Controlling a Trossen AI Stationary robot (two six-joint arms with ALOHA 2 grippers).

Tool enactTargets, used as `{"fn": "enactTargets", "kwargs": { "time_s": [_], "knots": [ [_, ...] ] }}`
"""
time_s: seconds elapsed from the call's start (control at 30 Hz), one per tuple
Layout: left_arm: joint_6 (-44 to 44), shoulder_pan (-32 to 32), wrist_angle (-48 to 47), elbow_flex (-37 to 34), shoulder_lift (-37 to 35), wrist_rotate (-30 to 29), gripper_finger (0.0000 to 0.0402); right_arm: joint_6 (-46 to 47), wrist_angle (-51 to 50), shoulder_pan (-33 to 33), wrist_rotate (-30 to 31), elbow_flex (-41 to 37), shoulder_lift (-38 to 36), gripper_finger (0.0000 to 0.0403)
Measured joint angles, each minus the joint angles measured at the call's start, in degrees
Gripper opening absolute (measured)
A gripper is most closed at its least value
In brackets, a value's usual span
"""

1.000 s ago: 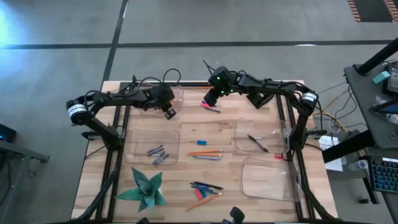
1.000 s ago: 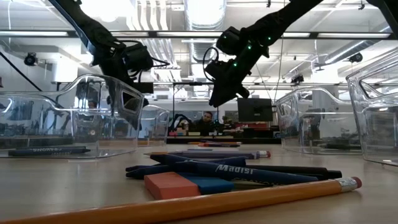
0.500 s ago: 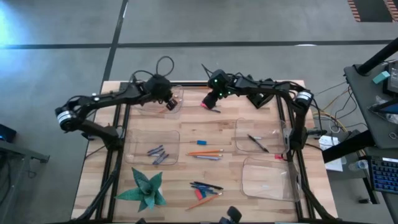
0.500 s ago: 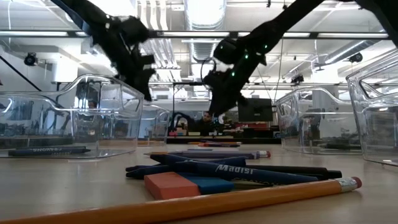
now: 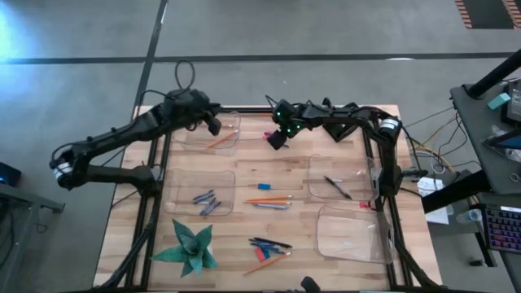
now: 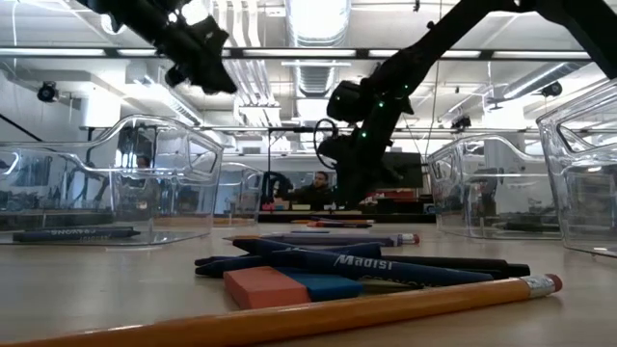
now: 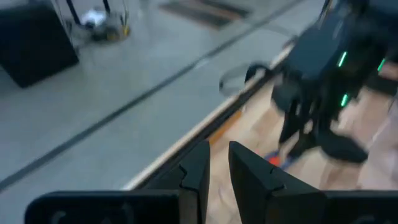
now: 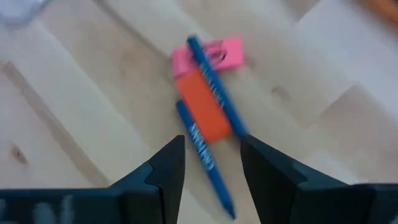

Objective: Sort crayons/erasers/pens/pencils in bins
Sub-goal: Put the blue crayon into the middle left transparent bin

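Observation:
My right gripper (image 8: 208, 152) hangs open at the table's far middle, its fingers on either side of the near end of an orange eraser (image 8: 202, 112). That eraser lies on the wood between two blue crayons (image 8: 214, 81), with a pink eraser (image 8: 214, 55) at its far end. I cannot tell whether the fingers touch anything. My left gripper (image 5: 213, 126) is raised over the far-left bin (image 5: 195, 140). Its fingers (image 7: 196, 168) stand slightly apart with nothing between them. An orange pencil (image 5: 220, 140) lies flat in that bin.
The left middle bin (image 5: 175, 195) holds several crayons (image 5: 205, 201). A dark pen (image 5: 338, 187) lies in the right bin (image 5: 317, 167), and another bin (image 5: 350, 232) stands nearer. Pencils and a blue eraser (image 5: 264, 186) lie mid-table, a mixed pile (image 5: 269, 247) near the front, beside a green leafy plant (image 5: 191, 248).
My left gripper has risen from the far-left bin, drawn back toward the table's far left corner and tipped up toward level. The orange pencil now shows lying in that bin. My right gripper has sunk toward the erasers and tipped further down.

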Motion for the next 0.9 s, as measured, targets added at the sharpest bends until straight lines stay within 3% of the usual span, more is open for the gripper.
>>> {"fn": "enactTargets", "kwargs": {
  "time_s": [0.57, 0.9],
  "knots": [
    [0.06, -0.19, 2.21, -0.11, -1.79, -0.07, 0.0046, -3.98, -1.18, 2.23, 0.46, 0.22, 5.29, 0.0122],
    [-0.04, -0.59, 2.51, -0.13, -1.71, -0.11, 0.0046, -5.03, -1.73, 2.25, 0.64, 0.15, 6.08, 0.0027]
  ]
}}
